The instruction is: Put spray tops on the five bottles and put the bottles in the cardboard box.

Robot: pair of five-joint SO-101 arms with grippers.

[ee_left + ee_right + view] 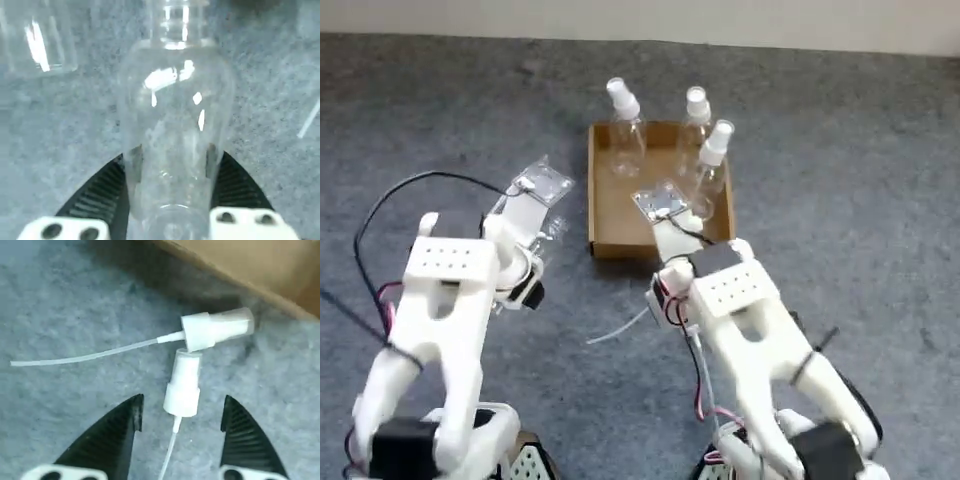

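Observation:
A clear bottle point(175, 90) without a top is held in my left gripper point(172, 155), which is shut on its body; the open neck points away, just above the grey carpet. My right gripper point(183, 400) hangs open over a white spray top point(183, 385) that lies on the carpet between its jaws. A second spray top point(215, 330) lies just beyond it, close to the cardboard box wall point(240, 260), its dip tube point(618, 329) trailing away. Three bottles with spray tops point(625, 130) point(695, 120) point(710, 165) stand in the cardboard box point(605, 243).
Another clear bottle point(40, 40) lies on the carpet beyond the held one. The left arm point(460, 300) and the right arm point(750, 310) stand side by side in front of the box. Open carpet lies left and right of the box.

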